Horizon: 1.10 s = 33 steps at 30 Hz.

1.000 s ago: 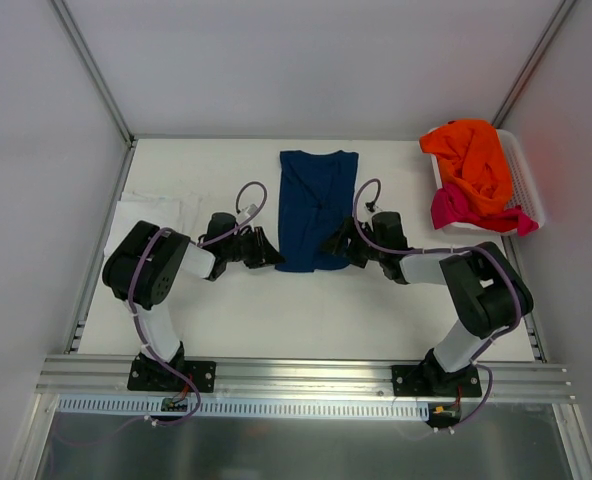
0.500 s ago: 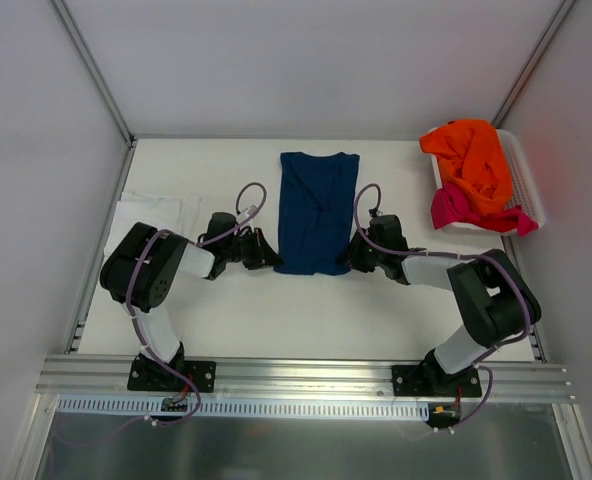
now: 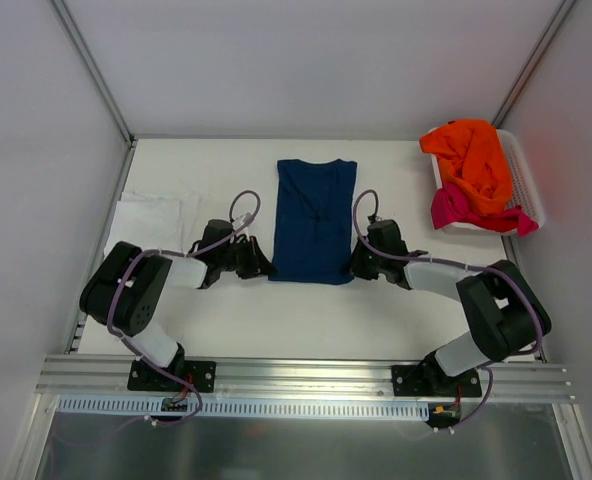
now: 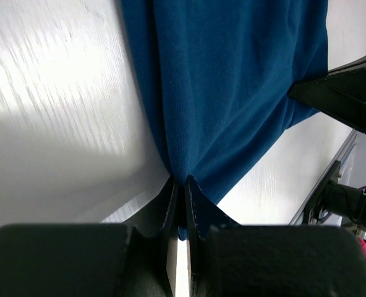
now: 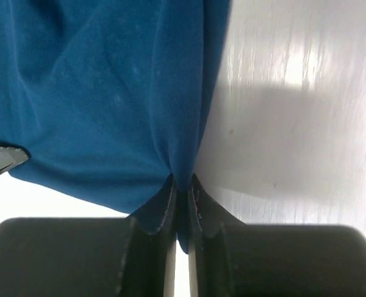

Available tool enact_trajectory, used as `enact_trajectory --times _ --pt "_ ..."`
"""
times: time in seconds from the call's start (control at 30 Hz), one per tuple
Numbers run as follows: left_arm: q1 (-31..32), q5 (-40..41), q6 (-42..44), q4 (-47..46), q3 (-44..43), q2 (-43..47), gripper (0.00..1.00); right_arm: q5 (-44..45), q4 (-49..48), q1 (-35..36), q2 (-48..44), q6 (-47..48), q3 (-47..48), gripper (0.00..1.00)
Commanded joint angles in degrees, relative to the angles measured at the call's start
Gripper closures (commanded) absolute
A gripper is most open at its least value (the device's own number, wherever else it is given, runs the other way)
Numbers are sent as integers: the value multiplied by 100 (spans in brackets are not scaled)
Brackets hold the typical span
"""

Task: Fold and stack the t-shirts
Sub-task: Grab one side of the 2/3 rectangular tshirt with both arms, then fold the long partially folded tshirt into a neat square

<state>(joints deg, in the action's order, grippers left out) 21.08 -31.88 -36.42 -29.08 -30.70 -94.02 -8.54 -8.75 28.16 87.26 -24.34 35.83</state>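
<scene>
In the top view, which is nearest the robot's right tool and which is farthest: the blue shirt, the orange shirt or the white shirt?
1. navy shirt, middle of the table, its near corner pinched in the right tool.
2. orange shirt, in the basket at the far right.
3. white shirt, at the left edge.

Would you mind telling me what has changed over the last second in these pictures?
The left end effector and right end effector closed on the near corners of the navy t-shirt and drew it slightly toward the bases. The white t-shirt, orange t-shirt, pink t-shirt and basket stayed put.
</scene>
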Motion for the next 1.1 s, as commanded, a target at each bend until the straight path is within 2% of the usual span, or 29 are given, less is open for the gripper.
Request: enact_trajectory --times 0.0,0.17,0.33,0.47,0.57,0.73,0.9,1.07 --pt "159 278 66 306 344 576 100 431 769 162 -314 158 -199 99" --pt "563 621 -136 596 819 1559 100 809 1243 654 -991 -36 -436 100" --pt "1222 1445 -339 1632 1013 2710 100 1758 2298 1647 -2254 -605 -577 99" --pt "1425 1614 -646 2002 1303 3433 100 2407 3140 2472 -3135 -1080 -622 99" --pt "1539 1790 -795 2327 1487 4048 100 2716 3607 2860 -3548 -1292 -517 99" --pt "1601 1878 -858 2802 1400 4760 100 3007 3916 3133 -3506 -1319 -235 100" --pt "1618 2159 -638 3030 997 4630 100 3376 3934 3213 -3024 -1153 133 100" --pt "1618 2291 -374 3022 232 3752 100 3850 4039 3196 -2531 -880 836 98"
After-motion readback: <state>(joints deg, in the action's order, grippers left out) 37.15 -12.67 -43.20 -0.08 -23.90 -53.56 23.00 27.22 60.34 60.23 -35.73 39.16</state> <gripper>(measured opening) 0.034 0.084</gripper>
